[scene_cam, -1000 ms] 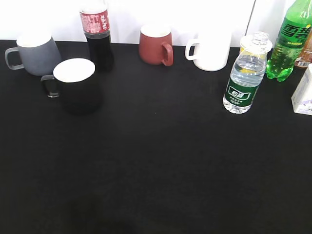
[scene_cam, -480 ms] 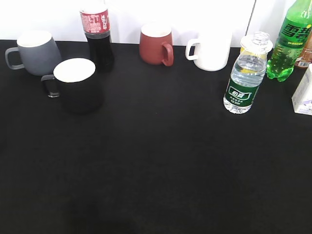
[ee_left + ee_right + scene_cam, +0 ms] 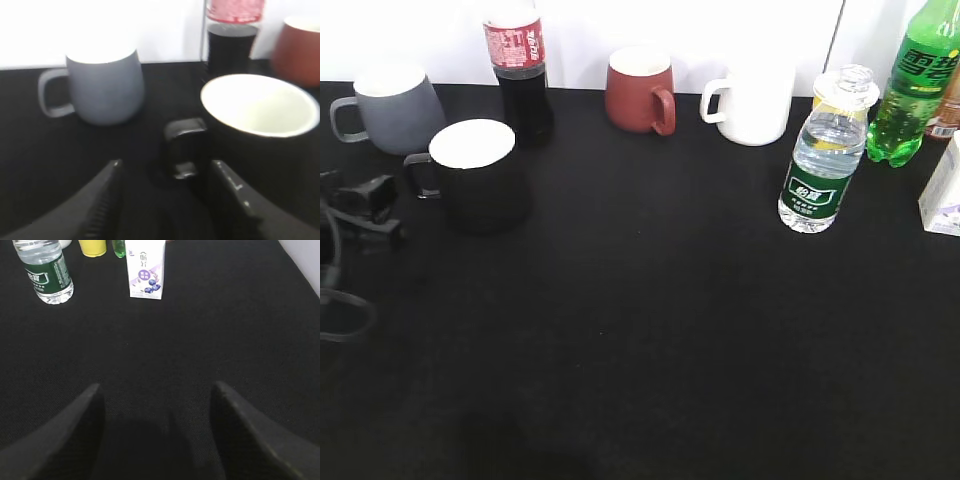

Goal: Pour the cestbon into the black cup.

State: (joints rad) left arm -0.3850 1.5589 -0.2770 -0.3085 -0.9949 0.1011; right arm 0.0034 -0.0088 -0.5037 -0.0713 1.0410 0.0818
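Observation:
The cestbon (image 3: 824, 152), a small clear uncapped bottle with a dark green label, stands upright at the right of the table; it also shows in the right wrist view (image 3: 45, 269). The black cup (image 3: 478, 176), white inside, stands at the left with its handle (image 3: 182, 148) pointing left. My left gripper (image 3: 370, 205) is open just left of that handle; in the left wrist view (image 3: 167, 170) the handle lies a little ahead, between the open fingers. My right gripper (image 3: 157, 390) is open and empty, well above bare cloth, out of the exterior view.
A grey mug (image 3: 392, 108), a cola bottle (image 3: 518, 65), a dark red mug (image 3: 640, 92) and a white mug (image 3: 752, 102) line the back edge. A green soda bottle (image 3: 916, 85) and a small milk carton (image 3: 946, 190) stand right of the cestbon.
My left gripper has come into the exterior view from the left edge, near the black cup's handle. The bottles and mugs have not moved.

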